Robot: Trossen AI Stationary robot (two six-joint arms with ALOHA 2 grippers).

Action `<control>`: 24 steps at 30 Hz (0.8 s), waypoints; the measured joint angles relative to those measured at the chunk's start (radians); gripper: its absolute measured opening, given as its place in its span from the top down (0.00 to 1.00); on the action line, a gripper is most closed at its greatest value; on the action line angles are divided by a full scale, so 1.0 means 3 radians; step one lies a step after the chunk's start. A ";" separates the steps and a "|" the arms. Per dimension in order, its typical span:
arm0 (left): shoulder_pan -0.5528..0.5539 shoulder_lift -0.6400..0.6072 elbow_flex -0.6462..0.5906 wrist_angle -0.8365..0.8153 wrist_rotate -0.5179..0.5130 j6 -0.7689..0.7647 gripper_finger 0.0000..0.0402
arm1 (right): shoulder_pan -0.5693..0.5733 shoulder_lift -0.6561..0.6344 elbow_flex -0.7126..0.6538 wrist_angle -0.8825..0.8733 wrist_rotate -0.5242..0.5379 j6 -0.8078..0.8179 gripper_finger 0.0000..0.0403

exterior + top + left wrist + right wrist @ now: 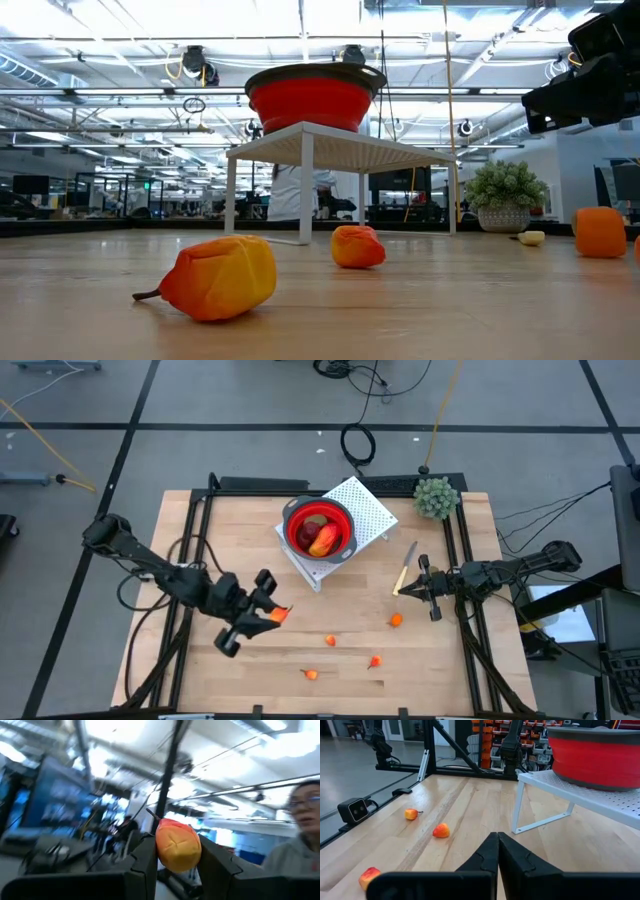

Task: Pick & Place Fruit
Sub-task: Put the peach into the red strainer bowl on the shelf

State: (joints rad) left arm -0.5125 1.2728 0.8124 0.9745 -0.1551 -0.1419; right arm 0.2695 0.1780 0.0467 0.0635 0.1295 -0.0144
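Fruit partly sorted: several pieces lie in red bowl (318, 526) on white rack (366, 510). Left tool (268, 610) grips one orange piece (277, 614), lifted above table (200, 680). Four orange bits (396, 620) remain on table. Right tool (412, 587) closed, empty, near knife (405, 568).

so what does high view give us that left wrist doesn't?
Only high: the red bowl with fruit inside on the white rack, four orange pieces loose on the table, the right gripper shut beside the knife. Only left wrist: a person in the room. Both: the left gripper clamping an orange fruit.
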 joint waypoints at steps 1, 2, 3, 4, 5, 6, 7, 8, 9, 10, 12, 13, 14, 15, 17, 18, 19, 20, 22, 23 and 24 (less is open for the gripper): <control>0.0000 0.0000 0.0000 0.0062 0.0075 0.0074 0.72 | 0.0000 0.0000 -0.0001 0.0000 0.0000 -0.0001 1.00; 0.0000 0.0000 0.0000 0.0111 0.0149 0.0149 0.72 | 0.0000 0.0000 -0.0001 0.0000 0.0000 -0.0001 1.00; 0.0001 0.0000 0.0000 0.0163 0.0226 0.0216 0.72 | 0.0000 0.0000 -0.0001 0.0000 0.0000 -0.0001 1.00; 0.0003 0.0000 0.0000 0.0197 0.0290 0.0280 0.72 | 0.0000 0.0000 -0.0001 0.0000 0.0001 -0.0001 1.00; 0.0003 0.0000 0.0000 0.0233 0.0349 0.0345 0.72 | 0.0000 0.0000 -0.0001 0.0000 0.0001 -0.0001 1.00; 0.0003 0.0000 0.0000 0.0262 0.0394 0.0417 0.72 | 0.0000 0.0000 -0.0001 0.0000 0.0001 -0.0002 1.00; 0.0003 0.0000 0.0000 0.0279 0.0441 0.0486 0.72 | 0.0000 0.0000 -0.0001 0.0000 0.0000 -0.0002 1.00; 0.0003 0.0000 0.0000 0.0289 0.0482 0.0545 0.72 | 0.0000 0.0000 -0.0001 0.0000 0.0001 -0.0002 1.00; 0.0003 0.0000 0.0000 0.0289 0.0528 0.0602 0.72 | 0.0000 0.0000 0.0000 0.0000 0.0000 -0.0002 1.00; 0.0003 0.0000 0.0000 0.0289 0.0560 0.0657 0.72 | 0.0000 0.0000 0.0000 0.0000 0.0000 -0.0002 1.00; 0.0003 0.0000 0.0000 0.0287 0.0611 0.0746 0.72 | 0.0000 0.0000 0.0000 0.0000 0.0000 -0.0002 1.00; 0.0003 0.0000 0.0000 0.0288 0.0616 0.0768 0.72 | 0.0000 0.0000 -0.0001 0.0000 0.0001 -0.0002 1.00; 0.0003 0.0000 0.0000 0.0290 0.0616 0.0780 0.72 | 0.0000 0.0000 -0.0001 0.0000 0.0001 -0.0002 1.00; 0.0003 0.0000 0.0000 0.0298 0.0616 0.0781 0.72 | 0.0000 0.0000 0.0000 0.0000 0.0000 -0.0002 1.00; 0.0003 0.0001 0.0000 0.0328 0.0616 0.0755 0.72 | 0.0000 0.0000 -0.0001 0.0000 0.0000 -0.0002 1.00; 0.0003 0.0001 0.0000 0.0348 0.0616 0.0732 0.72 | 0.0000 0.0000 0.0000 0.0000 0.0000 -0.0002 1.00; 0.0003 0.0001 0.0000 0.0369 0.0616 0.0729 0.72 | 0.0000 0.0000 -0.0001 0.0000 0.0001 -0.0002 1.00; 0.0003 0.0001 0.0000 0.0405 0.0615 0.0729 0.72 | 0.0000 0.0000 -0.0001 0.0000 0.0001 -0.0002 1.00; 0.0003 0.0001 0.0000 0.0509 0.0614 0.0760 0.72 | 0.0000 0.0000 0.0000 0.0000 0.0001 -0.0002 1.00; 0.0003 0.0001 0.0000 0.0573 0.0614 0.0800 0.72 | 0.0000 0.0000 -0.0001 0.0001 0.0001 -0.0002 1.00; 0.0003 0.0001 0.0000 0.0654 0.0611 0.0860 0.72 | 0.0000 0.0000 -0.0001 0.0001 0.0000 -0.0002 1.00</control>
State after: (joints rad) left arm -0.5117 1.2732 0.8124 1.1707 0.0282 0.1161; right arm 0.2695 0.1780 0.0464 0.0639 0.1295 -0.0151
